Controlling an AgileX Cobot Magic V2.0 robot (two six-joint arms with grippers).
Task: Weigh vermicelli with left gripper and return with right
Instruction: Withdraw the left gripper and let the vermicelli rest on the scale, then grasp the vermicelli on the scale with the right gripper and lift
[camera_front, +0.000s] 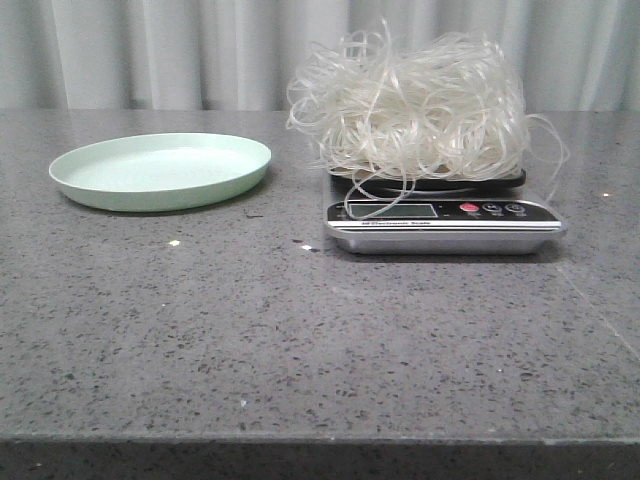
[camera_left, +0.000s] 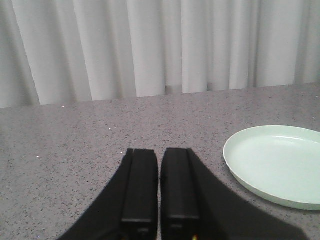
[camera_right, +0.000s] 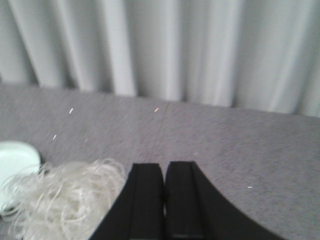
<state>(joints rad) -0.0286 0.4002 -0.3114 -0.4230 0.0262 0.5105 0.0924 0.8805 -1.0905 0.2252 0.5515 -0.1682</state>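
The vermicelli (camera_front: 415, 105) sits piled on a small kitchen scale (camera_front: 443, 222) toward the right of the grey speckled tabletop (camera_front: 300, 340), a fluffy whitish tangle that covers the weighing platform, with loose loops hanging over the display at the front. Well apart to the left lies a pale green plate (camera_front: 160, 170), with nothing on it and bare tabletop between it and the scale. A pleated white curtain (camera_front: 200, 50) closes off the back. Neither arm shows in the front view. In its wrist view, the left pincer (camera_left: 159, 187) has its two black fingers pressed together, holding nothing, over bare tabletop beside the plate. The right pincer (camera_right: 165, 197) is likewise closed and empty, just beside the vermicelli, though that view is blurred.
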